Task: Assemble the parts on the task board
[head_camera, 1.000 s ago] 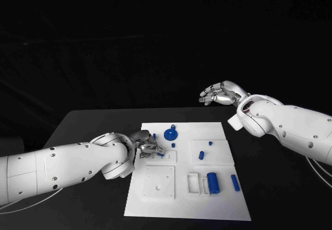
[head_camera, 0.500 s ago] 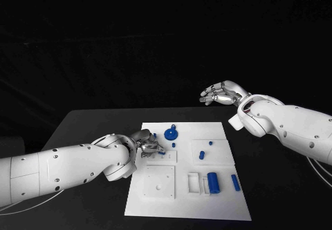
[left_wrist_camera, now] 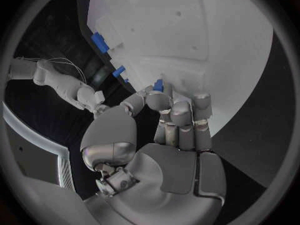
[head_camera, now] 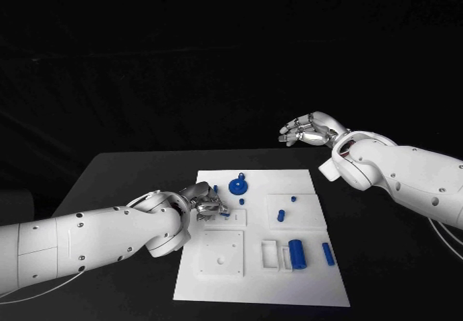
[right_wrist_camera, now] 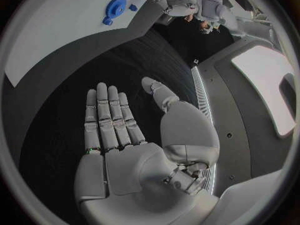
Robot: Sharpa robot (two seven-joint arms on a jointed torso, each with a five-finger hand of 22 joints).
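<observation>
On the black desk (head_camera: pixel 116 175): one white task board (head_camera: pixel 260 281), lying flat at the middle.
Left robot hand (head_camera: pixel 203 202): at the board's left edge, fingers curled together over a small blue part (left_wrist_camera: pixel 158 85); whether the fingertips actually pinch that part cannot be told.
Right robot hand (head_camera: pixel 309 130): raised beyond the desk's far right corner, well apart from the board, palm flat, fingers loosely curled and close together, holding nothing.
Parts on the board: blue disc with knob (head_camera: pixel 237 185) near the far edge; short blue peg (head_camera: pixel 281 216) in the middle right; blue cylinder (head_camera: pixel 297 254) and slim blue pin (head_camera: pixel 328 255) side by side near the right edge.
</observation>
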